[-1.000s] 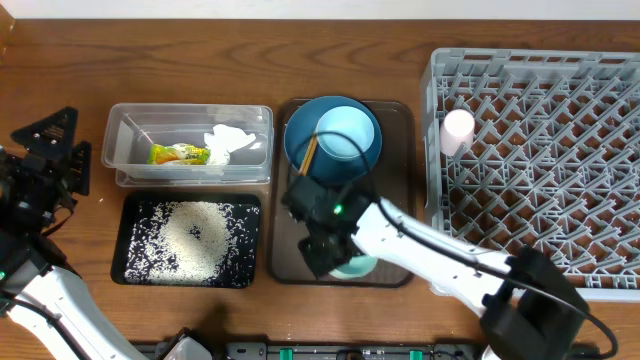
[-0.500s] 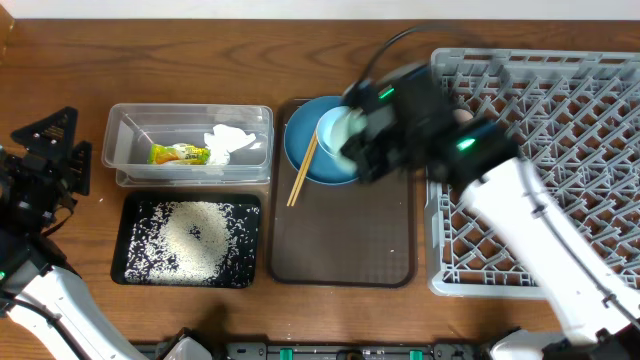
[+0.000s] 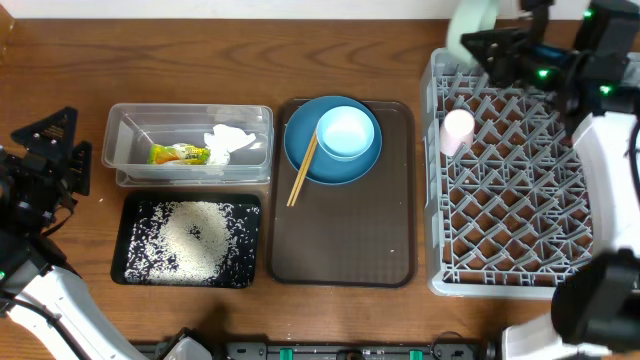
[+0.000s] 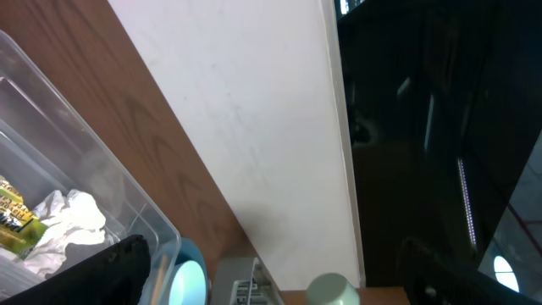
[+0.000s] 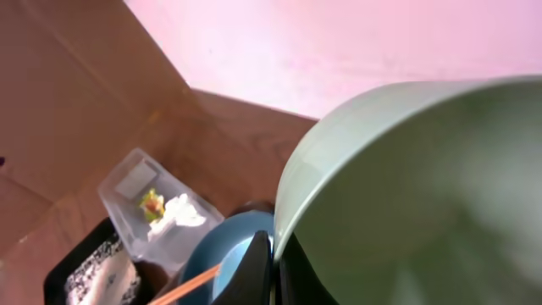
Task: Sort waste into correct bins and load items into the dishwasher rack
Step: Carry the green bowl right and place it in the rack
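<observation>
Hovering near the dishwasher rack (image 3: pixel 520 225), right claw (image 5: pixel 275 267) pinches the pale mint bowl (image 5: pixel 406 195); thin rim-hold could drop it on the pink cup (image 3: pixel 458 131).

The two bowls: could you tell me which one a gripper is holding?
The pale mint bowl, gripped at its rim by the right gripper; the light blue bowl sits on the dark blue plate.

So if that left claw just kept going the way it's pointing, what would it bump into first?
Nothing close, it seems. The left gripper is open and empty, with the clear tub off to one side. Far ahead is the mint bowl, held up near the white wall, though depth is unclear.
</observation>
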Robot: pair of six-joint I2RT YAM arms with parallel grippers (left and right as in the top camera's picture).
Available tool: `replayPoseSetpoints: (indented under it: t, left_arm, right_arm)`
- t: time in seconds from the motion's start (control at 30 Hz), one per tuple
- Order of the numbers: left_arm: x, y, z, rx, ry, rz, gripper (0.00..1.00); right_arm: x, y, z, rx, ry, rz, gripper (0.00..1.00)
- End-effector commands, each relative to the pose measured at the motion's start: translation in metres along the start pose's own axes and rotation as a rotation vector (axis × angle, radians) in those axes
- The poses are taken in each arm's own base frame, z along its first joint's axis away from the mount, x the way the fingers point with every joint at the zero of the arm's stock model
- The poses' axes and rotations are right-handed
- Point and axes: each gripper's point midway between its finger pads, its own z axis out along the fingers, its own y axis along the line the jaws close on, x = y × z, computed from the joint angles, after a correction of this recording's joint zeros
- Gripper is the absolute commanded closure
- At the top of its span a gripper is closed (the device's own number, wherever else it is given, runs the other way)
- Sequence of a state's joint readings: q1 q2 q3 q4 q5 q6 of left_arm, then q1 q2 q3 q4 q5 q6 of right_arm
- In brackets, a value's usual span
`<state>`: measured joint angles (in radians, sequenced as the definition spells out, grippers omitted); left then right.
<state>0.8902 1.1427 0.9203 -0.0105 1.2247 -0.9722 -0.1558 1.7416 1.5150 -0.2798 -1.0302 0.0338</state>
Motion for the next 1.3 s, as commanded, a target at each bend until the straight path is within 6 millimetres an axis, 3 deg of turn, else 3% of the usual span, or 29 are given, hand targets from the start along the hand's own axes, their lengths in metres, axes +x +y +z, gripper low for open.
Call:
replayPoseSetpoints:
  t: [0.0,0.17,0.33,0.53,0.93,1.27]
  left_arm:
    - [-0.001,-0.006,-0.001,0.011,0.004,0.013,0.05]
    - [-0.001,-0.006,-0.001,0.011,0.004,0.013,0.05]
    - [-0.001,-0.006,-0.001,0.011,0.004,0.013,0.05]
    - [-0.001,-0.006,-0.001,0.011,0.004,0.013,0.05]
    - [-0.001,-0.006,-0.001,0.011,0.004,0.013,0.05]
    - [-0.001,-0.006,-0.001,0.011,0.004,0.013,0.05]
  right_arm:
    - [0.009,-0.001,-0.002,-0.208,-0.014,-0.023,0.99]
    - [0.026,-0.033,-0.001,-0.315,-0.039,-0.023,0.99]
    - [0.055,-0.070,0.004,-0.306,-0.027,0.059,0.98]
    - [0.080,-0.100,0.003,-0.295,-0.024,0.124,0.99]
    - [0.092,-0.128,-0.029,-0.230,-0.032,0.331,0.99]
    - [0.100,-0.147,-0.059,-0.170,-0.053,0.460,0.85]
